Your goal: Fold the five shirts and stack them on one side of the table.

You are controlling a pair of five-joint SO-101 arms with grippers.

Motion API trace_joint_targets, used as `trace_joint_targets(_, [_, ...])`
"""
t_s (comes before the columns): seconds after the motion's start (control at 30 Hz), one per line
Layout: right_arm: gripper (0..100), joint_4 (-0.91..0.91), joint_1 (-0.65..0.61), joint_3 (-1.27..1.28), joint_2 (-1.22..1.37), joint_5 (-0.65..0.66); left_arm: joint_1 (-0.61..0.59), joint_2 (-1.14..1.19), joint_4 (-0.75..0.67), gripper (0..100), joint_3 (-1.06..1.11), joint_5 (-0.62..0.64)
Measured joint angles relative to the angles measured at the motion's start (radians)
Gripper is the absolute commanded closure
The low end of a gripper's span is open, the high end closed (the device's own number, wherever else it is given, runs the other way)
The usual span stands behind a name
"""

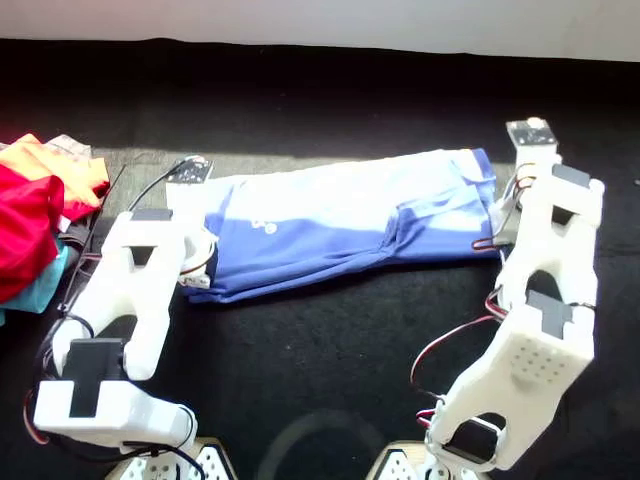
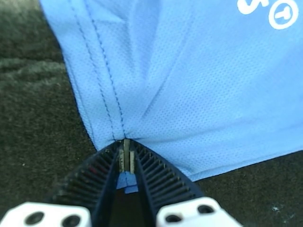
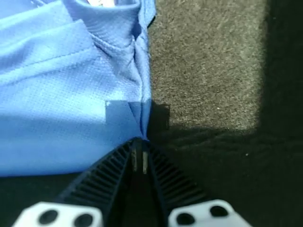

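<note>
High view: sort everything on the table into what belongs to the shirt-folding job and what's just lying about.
Job:
blue shirt, pinched at both ends
left claw
right claw
pile of red, orange and teal shirts at the table's edge

Just there:
black table covering
white wall behind

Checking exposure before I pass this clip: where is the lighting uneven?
High view: a bright band washes the middle of the blue shirt, its near edge darker. Right wrist view: a hard-edged shadow crosses the table cover beside the shirt. Left wrist view: the shirt evenly lit.
</note>
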Motion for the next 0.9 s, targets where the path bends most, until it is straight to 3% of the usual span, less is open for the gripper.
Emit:
trace_joint_targets(0.17, [99.3, 0.063, 0.005, 0.000, -0.206, 0.000, 0.011, -0.054, 0.245, 98, -0.175, 0.000])
trace_joint_targets(0.33, [99.3, 0.190, 0.023, 0.000, -0.407, 0.000, -0.011, -0.118, 0.420, 81, -0.407, -0.003])
trace_joint_targets(0.43, [99.3, 0.299, 0.041, -0.002, -0.477, 0.000, -0.041, -0.095, 0.430, 73, -0.451, 0.006])
trace_joint_targets(0.63, [99.3, 0.391, 0.123, -0.002, -0.526, 0.000, -0.069, 0.138, 0.390, 74, -0.520, 0.143])
trace_joint_targets(0.9, [99.3, 0.267, 0.296, 0.256, -0.548, 0.003, -0.084, 0.443, 0.393, 74, -0.763, 0.157])
